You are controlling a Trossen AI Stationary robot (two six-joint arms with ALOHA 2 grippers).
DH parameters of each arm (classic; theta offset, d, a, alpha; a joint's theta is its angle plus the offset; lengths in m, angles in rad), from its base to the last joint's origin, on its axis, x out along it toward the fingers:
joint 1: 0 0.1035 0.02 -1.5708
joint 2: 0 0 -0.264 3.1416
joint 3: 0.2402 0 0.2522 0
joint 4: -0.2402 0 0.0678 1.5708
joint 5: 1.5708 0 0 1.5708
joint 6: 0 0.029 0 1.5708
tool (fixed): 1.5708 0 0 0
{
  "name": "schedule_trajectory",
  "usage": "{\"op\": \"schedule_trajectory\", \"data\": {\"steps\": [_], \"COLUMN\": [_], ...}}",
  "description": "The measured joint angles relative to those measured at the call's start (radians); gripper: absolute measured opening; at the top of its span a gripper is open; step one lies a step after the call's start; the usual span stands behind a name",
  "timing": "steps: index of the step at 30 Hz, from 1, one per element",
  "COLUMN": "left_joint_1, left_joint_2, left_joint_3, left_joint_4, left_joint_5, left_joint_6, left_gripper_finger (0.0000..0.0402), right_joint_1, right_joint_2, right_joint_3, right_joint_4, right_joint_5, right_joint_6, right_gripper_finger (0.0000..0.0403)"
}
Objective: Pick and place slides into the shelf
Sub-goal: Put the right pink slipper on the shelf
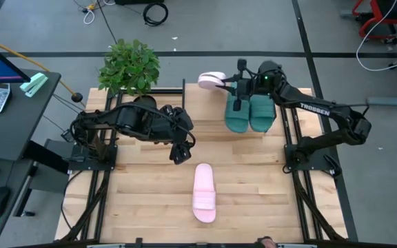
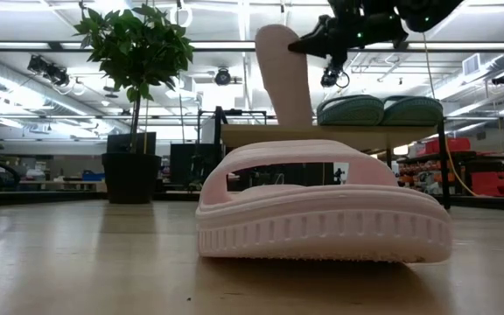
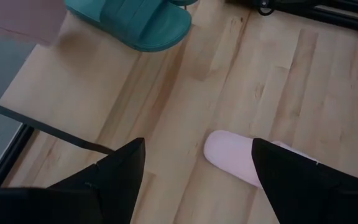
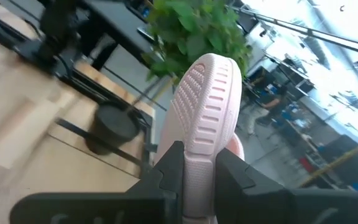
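Slides of ribbed foam sit in three places. Two dark teal-green slides (image 1: 250, 114) lie side by side on the light plank top of the low black-framed shelf (image 1: 205, 131) at the far side of the worktop (image 1: 143, 193). One pale pink slide (image 1: 204, 192) lies flat on the worktop near its front edge, well apart from the shelf, filling the middle of the low view (image 2: 322, 210). A second pale pink slide (image 1: 212, 80) is held in the air by the right gripper (image 1: 230, 85); its fingers (image 4: 169, 168) are clamped on the slide's edge, and the slide stands upright above the shelf's left part, just beside the teal pair. In the low view this held slide (image 2: 283, 74) rises above the shelf plank (image 2: 322, 133).

The left gripper (image 1: 179, 153) hovers over the worktop between the shelf and the pink slide on the worktop, its fingers (image 3: 123, 174) spread apart with nothing between them. A potted green plant (image 1: 129, 67) stands on the worktop's far left part.
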State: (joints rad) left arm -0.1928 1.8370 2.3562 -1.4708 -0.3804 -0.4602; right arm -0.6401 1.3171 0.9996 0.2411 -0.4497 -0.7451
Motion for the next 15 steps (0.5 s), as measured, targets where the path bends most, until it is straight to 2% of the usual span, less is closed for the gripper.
{"op": "schedule_trajectory", "data": {"steps": [9, 15], "left_joint_1": [0.0, 0.0], "left_joint_2": [0.0, 0.005], "left_joint_3": [0.0, 0.0], "left_joint_4": [0.001, 0.001], "left_joint_5": [-0.001, -0.019], "left_joint_6": [0.0, 0.001], "left_gripper_finger": [0.0298, 0.0298], "right_joint_1": [-0.027, 0.012], "right_joint_2": [0.021, 0.074], "right_joint_3": [0.0, 0.004], "right_joint_4": [0.018, 0.012], "right_joint_5": [-0.032, -0.058], "right_joint_6": [0.036, 0.09], "right_gripper_finger": [0.0054, 0.0053]}}
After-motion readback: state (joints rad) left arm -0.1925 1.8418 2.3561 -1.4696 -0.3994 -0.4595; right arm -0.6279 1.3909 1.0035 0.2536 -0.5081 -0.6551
